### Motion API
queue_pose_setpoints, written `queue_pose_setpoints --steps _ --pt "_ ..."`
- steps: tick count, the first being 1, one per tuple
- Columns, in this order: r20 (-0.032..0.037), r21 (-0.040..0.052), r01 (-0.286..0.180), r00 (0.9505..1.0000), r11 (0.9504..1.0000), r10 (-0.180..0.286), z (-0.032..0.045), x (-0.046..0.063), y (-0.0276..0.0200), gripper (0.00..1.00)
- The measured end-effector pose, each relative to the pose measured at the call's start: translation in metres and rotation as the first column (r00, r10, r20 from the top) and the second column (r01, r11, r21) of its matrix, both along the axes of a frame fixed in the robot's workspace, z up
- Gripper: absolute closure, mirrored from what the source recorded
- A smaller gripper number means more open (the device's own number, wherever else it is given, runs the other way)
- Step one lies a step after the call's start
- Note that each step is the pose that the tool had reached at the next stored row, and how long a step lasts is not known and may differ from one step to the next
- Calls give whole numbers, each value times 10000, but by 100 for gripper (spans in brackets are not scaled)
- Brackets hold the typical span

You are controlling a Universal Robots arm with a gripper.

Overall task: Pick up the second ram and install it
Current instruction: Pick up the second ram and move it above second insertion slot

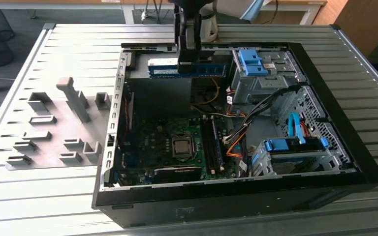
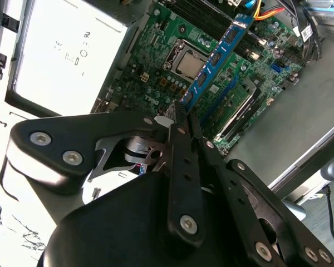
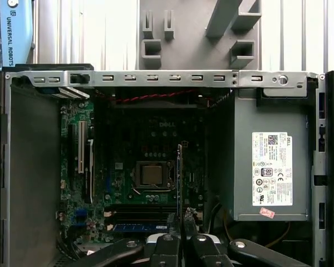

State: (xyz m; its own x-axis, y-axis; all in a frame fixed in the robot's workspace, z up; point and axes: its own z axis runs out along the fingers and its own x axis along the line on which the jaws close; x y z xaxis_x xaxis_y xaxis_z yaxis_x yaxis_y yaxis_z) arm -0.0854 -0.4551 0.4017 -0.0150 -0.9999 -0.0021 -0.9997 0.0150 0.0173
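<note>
The second ram [image 1: 202,71], a thin blue board with black chips, hangs level above the grey power supply [image 1: 159,93] at the far end of the open computer case [image 1: 320,184]. My gripper [image 1: 186,61] is shut on the stick near its middle. In the second wrist view the ram [image 2: 214,58] sticks out from between the fingertips [image 2: 177,119] over the green motherboard [image 2: 156,83]. In the first wrist view I see the ram [image 3: 180,178] edge-on above the gripper [image 3: 180,225], beside the processor socket [image 3: 152,175]. The memory slots [image 1: 210,142] lie beside the socket [image 1: 181,146].
Another blue stick [image 3: 139,227] sits in one slot. Light-blue drive-bay latches [image 1: 251,61] [image 1: 294,145] and cable bundles [image 1: 238,140] fill the case on the exterior view's right. A grey fixture plate with upright blocks [image 1: 57,132] lies outside the case on the slatted metal table [image 1: 38,196].
</note>
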Motion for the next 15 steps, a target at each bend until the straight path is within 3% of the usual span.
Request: queue_pose_setpoints --steps 11,15 --pt "-1 0 -1 10000 10000 1 -1 244 9 86" --pt "-1 0 0 10000 10000 0 -1 257 10 86"
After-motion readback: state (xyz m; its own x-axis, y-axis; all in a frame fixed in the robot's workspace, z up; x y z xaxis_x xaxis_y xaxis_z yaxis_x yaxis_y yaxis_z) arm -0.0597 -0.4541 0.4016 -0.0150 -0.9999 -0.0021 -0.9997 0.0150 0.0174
